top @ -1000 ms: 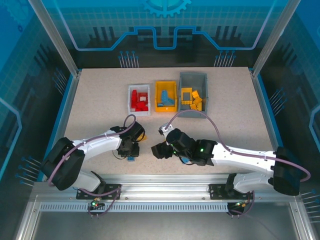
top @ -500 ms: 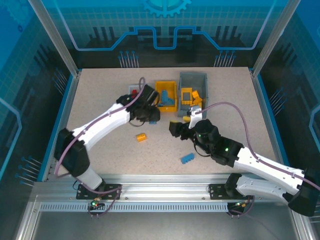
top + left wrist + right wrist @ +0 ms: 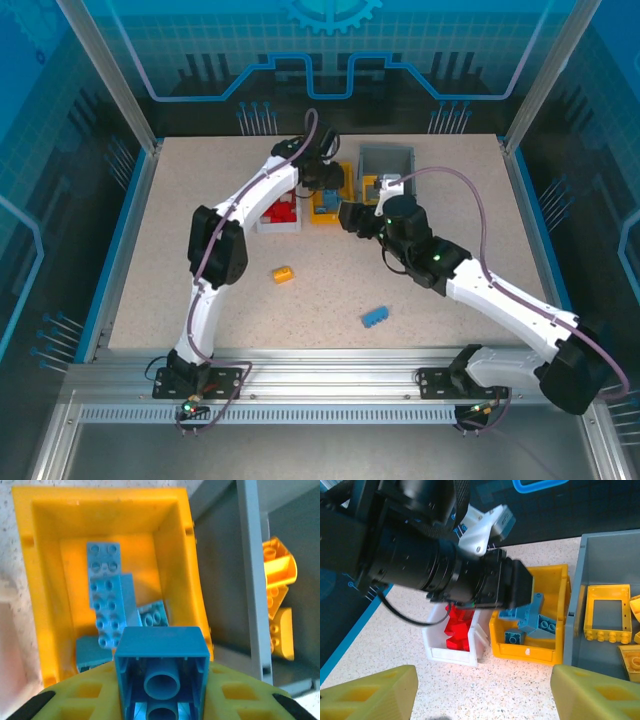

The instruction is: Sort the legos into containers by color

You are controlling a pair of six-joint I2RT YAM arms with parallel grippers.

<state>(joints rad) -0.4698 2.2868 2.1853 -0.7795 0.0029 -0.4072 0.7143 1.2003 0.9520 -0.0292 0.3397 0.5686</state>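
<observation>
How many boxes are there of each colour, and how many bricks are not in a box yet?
Small white plastic bin: 1
Yellow plastic bin: 1
Dark grey plastic bin: 1
Orange-yellow plastic brick loose on the table: 1
Long blue plastic brick loose on the table: 1
Square blue plastic brick held in the left pincer: 1
Total: 6

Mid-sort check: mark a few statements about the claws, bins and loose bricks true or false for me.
1. The left claw holds a blue brick above the yellow bin. True.
2. The right claw grips a yellow brick. False: it is open and empty.
3. The white bin holds red bricks. True.
4. No bricks lie on the table. False: an orange brick and a loose blue brick lie there.
</observation>
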